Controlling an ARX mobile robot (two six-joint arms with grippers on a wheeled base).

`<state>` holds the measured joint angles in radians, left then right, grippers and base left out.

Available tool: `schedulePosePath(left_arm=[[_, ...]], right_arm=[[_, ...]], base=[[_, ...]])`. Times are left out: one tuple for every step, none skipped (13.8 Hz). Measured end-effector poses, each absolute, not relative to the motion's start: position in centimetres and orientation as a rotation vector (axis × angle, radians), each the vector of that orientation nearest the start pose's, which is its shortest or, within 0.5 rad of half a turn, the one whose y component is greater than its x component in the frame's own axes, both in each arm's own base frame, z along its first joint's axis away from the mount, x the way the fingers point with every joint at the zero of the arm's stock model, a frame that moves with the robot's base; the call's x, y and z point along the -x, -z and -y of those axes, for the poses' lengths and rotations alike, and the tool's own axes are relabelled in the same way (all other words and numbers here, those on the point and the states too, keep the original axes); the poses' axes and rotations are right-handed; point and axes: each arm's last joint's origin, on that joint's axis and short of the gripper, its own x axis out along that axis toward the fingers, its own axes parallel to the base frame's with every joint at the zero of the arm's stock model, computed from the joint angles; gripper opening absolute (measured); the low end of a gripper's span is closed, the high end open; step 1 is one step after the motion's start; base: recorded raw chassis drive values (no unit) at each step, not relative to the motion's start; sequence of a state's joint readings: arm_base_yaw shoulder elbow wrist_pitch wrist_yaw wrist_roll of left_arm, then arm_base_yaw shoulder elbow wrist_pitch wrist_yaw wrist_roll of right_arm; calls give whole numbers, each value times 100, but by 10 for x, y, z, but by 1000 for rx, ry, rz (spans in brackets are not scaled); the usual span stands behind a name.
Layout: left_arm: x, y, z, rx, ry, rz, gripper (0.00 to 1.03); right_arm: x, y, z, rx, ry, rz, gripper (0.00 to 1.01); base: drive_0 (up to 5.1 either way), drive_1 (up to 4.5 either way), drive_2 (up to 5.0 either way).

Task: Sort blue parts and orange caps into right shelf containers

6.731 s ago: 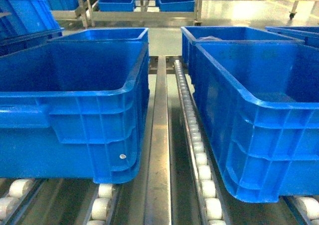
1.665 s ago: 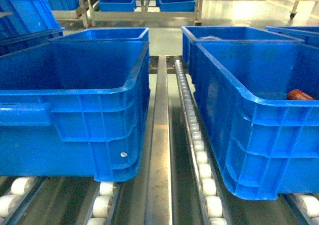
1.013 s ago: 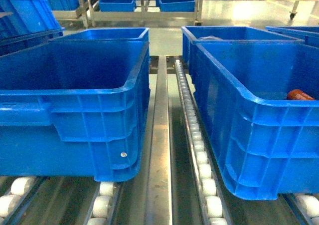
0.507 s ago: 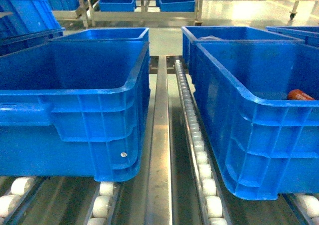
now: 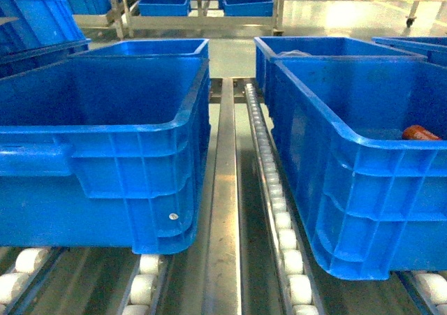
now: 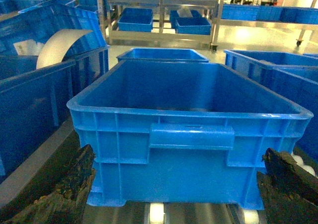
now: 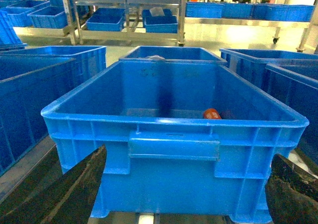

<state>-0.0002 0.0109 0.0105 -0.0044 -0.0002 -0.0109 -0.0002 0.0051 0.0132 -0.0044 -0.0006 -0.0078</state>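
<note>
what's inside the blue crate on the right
One orange cap lies on the floor of the right crate, toward its far end. The near wall hides the floor just behind it, so anything there cannot be seen.

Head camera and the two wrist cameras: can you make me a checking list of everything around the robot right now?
Surface: metal roller rails carry the crates.
Job's things: right crate holds one orange cap near its far end, also seen in the right wrist view. Left crate shows nothing inside in the left wrist view. No blue parts seen.
Clutter: white curved sheet in a neighbouring crate.
Hands: left hand open, fingers either side of the left crate, holding nothing; right hand open, likewise at the right crate.
Cables: nothing seen.
Surroundings: metal shelving with more blue crates on a shiny floor.
</note>
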Motion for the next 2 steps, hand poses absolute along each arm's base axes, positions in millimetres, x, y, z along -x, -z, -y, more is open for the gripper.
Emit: schedulePosePath(left_arm=[[-98, -166, 0, 11, 0, -5, 98], [-98, -166, 0, 11, 0, -5, 98]], right_arm=[[-97, -167, 0, 8, 0, 4, 98], [-97, -167, 0, 8, 0, 4, 98]], base=[[0, 0, 0], [0, 0, 0]])
